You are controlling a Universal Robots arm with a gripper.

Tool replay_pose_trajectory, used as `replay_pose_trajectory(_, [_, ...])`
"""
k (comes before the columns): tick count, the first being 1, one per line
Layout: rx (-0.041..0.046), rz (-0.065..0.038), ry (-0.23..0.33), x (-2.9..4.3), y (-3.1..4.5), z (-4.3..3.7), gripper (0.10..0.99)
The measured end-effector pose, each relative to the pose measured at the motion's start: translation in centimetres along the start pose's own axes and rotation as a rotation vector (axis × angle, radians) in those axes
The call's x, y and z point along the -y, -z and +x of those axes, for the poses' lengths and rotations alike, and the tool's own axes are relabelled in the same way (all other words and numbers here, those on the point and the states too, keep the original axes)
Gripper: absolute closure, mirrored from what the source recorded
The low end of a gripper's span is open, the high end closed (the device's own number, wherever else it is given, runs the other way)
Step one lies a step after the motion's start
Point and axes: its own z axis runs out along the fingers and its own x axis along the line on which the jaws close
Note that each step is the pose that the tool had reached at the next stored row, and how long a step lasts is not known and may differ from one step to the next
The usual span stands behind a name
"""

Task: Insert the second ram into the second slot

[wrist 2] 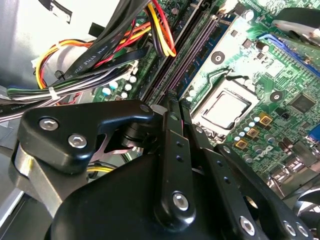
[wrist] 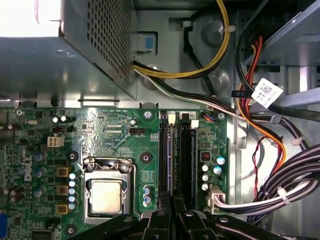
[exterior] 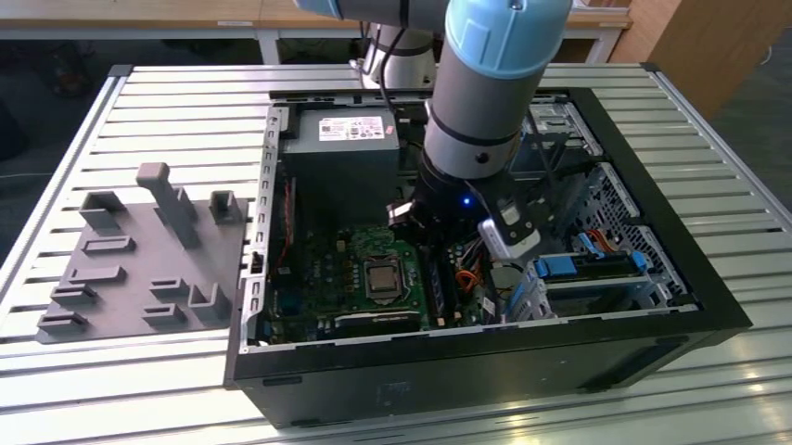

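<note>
Black tool (wrist: 172, 201) linkage, closest to the lens in both wrist views, is poised with its tip (wrist 2: 172, 102) over the memory slots. Whether it is clenched or released cannot be told.

- Second ram (wrist: 170, 155): thin blue stick standing on edge in the slot bank just beside the processor socket (wrist: 106, 196). Its long axis runs parallel to the socket's side; one end points toward the power supply (wrist: 75, 50), the other reaches under the tool tip. In the second wrist view it shows as a narrow blue strip (wrist 2: 214, 35) among the dark slots.
- Motherboard (wrist: 115, 135): green, lying flat inside the case (exterior: 495, 357).
- Cable bundle (wrist 2: 100, 55): black, yellow, red and orange leads, crossing close over the far end of the slots; more yellow and black leads (wrist: 200, 70) loop from the power supply beside the board.
- Arm (exterior: 489, 111): grey with a pale blue joint cap, reaching down into the open case and hiding part of the slots in the exterior view.
- Drive-bay clips (exterior: 581, 266): bright blue, toward the exterior view's right.
- Fixture plate (exterior: 136, 250): grey, with upright pegs, on the slatted tabletop (exterior: 74, 139), close beside the case on the exterior view's left.
</note>
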Motion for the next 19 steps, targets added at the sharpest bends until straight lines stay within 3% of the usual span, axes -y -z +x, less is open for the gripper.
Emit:
replay_pose_trajectory(9, [-0.0008, -0.001, 0.000, 0.00, -0.17, -0.01, 0.953])
replay_pose_trajectory(19, [-0.0008, -0.002, 0.000, -0.01, 0.19, 0.00, 0.953])
